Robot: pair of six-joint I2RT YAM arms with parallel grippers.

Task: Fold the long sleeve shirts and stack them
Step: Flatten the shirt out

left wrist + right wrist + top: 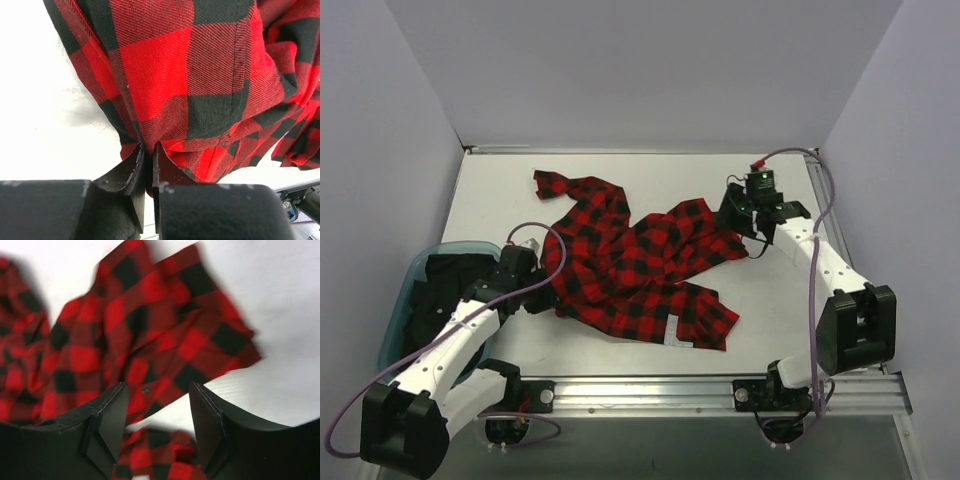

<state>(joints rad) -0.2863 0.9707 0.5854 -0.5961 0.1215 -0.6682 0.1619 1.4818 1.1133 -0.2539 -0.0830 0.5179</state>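
A red-and-black check flannel shirt (630, 260) lies crumpled across the middle of the white table, one sleeve reaching to the far left and a small grey label near its front hem. My left gripper (542, 292) is shut on the shirt's left edge; in the left wrist view the cloth (200, 85) is pinched between the fingers (134, 170). My right gripper (738, 215) is open and empty above the shirt's right edge; the right wrist view shows the shirt (140, 340) below its spread fingers (112, 410).
A teal bin (402, 305) holding dark folded cloth stands at the table's left edge beside my left arm. Grey walls enclose the table on three sides. A metal rail (650, 392) runs along the near edge.
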